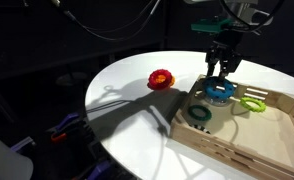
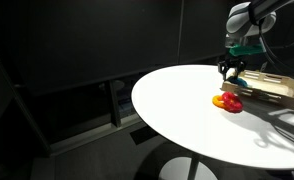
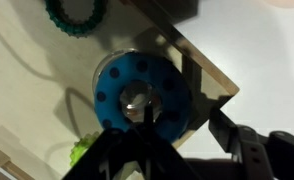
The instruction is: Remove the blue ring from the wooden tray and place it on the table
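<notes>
The blue ring (image 1: 219, 92) lies flat in the far corner of the wooden tray (image 1: 249, 140) on the white table (image 1: 127, 100). In the wrist view the blue ring (image 3: 142, 92) fills the middle, with a clear container showing through its hole and the tray's corner wall (image 3: 209, 88) beside it. My gripper (image 1: 222, 70) hangs straight above the ring, its fingers apart and holding nothing. In the wrist view its dark fingers (image 3: 172, 135) frame the ring's near side. It also shows in an exterior view (image 2: 232, 68) over the tray (image 2: 272, 90).
A dark green ring (image 1: 199, 114) (image 3: 75, 12) and a lime-green ring (image 1: 253, 103) (image 3: 82, 152) also lie in the tray. A red ring (image 1: 161, 80) (image 2: 228, 102) sits on the table beside the tray. The table's round edge drops into dark surroundings.
</notes>
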`<state>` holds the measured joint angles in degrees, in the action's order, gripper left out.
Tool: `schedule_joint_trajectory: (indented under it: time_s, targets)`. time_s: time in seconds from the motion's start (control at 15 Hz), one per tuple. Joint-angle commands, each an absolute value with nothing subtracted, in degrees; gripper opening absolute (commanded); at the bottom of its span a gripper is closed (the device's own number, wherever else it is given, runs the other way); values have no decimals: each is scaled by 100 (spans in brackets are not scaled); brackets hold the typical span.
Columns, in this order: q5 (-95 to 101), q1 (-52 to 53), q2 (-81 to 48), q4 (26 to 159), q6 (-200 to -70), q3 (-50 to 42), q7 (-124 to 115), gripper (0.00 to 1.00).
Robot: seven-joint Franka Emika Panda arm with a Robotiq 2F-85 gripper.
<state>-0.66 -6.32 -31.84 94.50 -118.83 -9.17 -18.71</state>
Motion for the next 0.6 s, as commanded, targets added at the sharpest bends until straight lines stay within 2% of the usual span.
schedule_joint_trajectory:
  time_s: [0.0,0.2,0.27,0.53]
  targets:
    - [-66,-602,-3315,9263,-11832,-964,-2047,30]
    - [-95,-613,-3267,9251,-11832,-969,-2048,6]
    - [-102,-612,-3244,9270,-11830,-965,-2044,10]
    - [-117,-600,-3103,9377,-11865,-950,-2018,10]
